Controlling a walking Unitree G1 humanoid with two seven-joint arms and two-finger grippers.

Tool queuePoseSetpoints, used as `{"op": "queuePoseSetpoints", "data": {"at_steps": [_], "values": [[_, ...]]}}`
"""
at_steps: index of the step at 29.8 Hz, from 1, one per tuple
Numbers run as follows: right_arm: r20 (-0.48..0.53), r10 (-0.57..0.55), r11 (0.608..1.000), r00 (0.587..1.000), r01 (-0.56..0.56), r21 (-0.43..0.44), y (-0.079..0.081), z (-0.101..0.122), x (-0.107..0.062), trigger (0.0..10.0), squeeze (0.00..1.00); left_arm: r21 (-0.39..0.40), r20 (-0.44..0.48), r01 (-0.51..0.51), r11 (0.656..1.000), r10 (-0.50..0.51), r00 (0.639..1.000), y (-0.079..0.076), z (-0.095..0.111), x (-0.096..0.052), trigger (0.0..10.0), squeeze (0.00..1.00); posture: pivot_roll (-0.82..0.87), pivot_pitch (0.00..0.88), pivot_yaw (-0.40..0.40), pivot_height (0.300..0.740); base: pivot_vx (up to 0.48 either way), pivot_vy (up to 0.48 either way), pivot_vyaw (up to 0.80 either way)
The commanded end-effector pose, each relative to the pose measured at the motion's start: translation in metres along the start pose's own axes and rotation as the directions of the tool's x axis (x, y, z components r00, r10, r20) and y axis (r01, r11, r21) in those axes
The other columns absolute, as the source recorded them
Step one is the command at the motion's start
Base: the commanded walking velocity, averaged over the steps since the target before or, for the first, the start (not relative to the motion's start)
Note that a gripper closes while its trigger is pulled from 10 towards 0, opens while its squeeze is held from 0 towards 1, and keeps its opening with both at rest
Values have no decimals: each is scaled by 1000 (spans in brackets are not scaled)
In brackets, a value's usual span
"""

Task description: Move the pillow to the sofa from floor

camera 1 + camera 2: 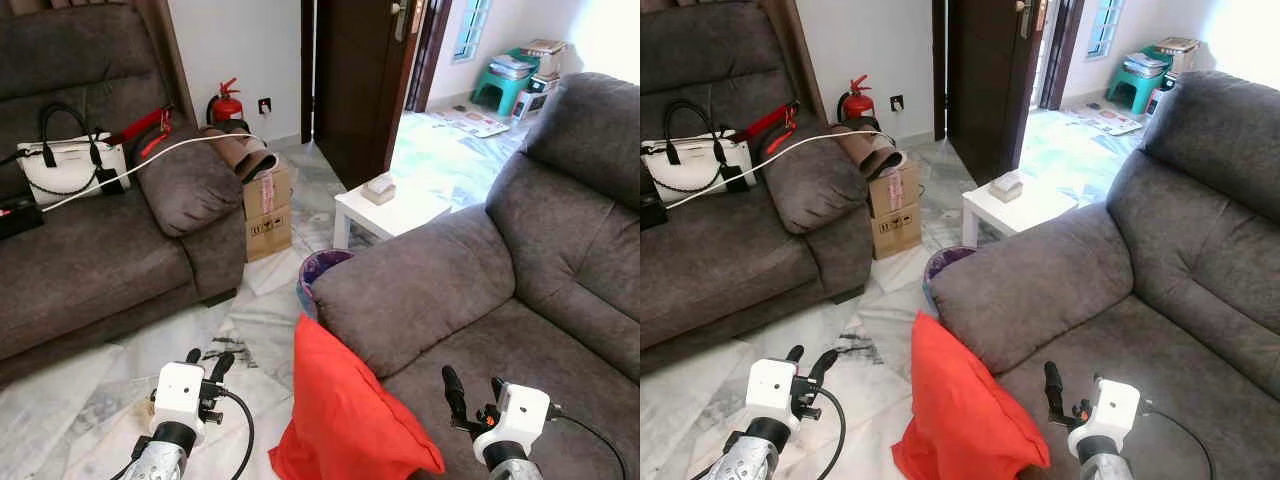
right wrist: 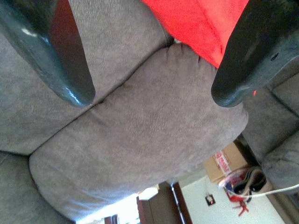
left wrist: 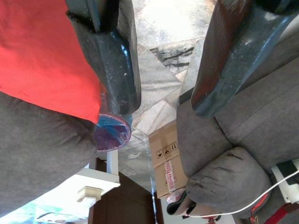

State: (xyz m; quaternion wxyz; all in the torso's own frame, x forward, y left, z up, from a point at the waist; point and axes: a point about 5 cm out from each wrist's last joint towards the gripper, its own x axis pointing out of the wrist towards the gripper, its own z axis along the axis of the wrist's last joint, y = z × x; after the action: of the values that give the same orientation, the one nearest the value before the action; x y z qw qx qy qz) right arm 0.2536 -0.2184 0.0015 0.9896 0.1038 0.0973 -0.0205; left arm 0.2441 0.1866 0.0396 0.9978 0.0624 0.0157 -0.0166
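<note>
A red pillow (image 1: 345,410) stands on its edge on the marble floor, leaning against the front of the grey sofa's armrest (image 1: 410,290). The sofa's seat (image 1: 530,340) lies to the pillow's right. My left gripper (image 1: 208,362) hangs open over the floor just left of the pillow, holding nothing. My right gripper (image 1: 470,385) is open above the sofa seat, just right of the pillow. In the left wrist view the pillow (image 3: 37,51) sits beside one finger (image 3: 112,60). In the right wrist view the pillow (image 2: 201,23) shows past the armrest (image 2: 140,140), between the open fingers (image 2: 56,51).
A second grey sofa (image 1: 90,260) on the left carries a white handbag (image 1: 65,165) and a white cable. A cardboard box (image 1: 267,215), a purple bin (image 1: 318,272) and a small white table (image 1: 390,212) stand between the sofas. A dark door (image 1: 355,80) is open behind.
</note>
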Motion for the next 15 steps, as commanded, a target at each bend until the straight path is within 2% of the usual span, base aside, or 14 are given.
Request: {"op": "queuePoseSetpoints", "data": {"at_steps": [1,5,9,15], "values": [[-39,8,1000,999,-9,-9,1,-5,-1,10000,0,10,-6,8,1000,-8,1000,-2,-1,-2,10000,0,-4,34,13,732,0,0,0],[-26,3,1000,1000,-3,-1,1,-5,-3,10000,0,13,-5,3,1000,-3,1000,-1,-1,-2,10000,0,-2,35,14,712,0,0,0],[-14,-1,1000,1000,1,8,1,-5,-3,10000,0,12,-8,3,1000,-3,1000,-1,-1,-3,10000,0,-1,40,16,712,0,0,0],[-75,8,1000,997,-8,1,3,-12,-4,10000,0,14,-7,-2,1000,2,1000,2,0,-2,10000,0,7,61,17,707,0,0,0]]}}
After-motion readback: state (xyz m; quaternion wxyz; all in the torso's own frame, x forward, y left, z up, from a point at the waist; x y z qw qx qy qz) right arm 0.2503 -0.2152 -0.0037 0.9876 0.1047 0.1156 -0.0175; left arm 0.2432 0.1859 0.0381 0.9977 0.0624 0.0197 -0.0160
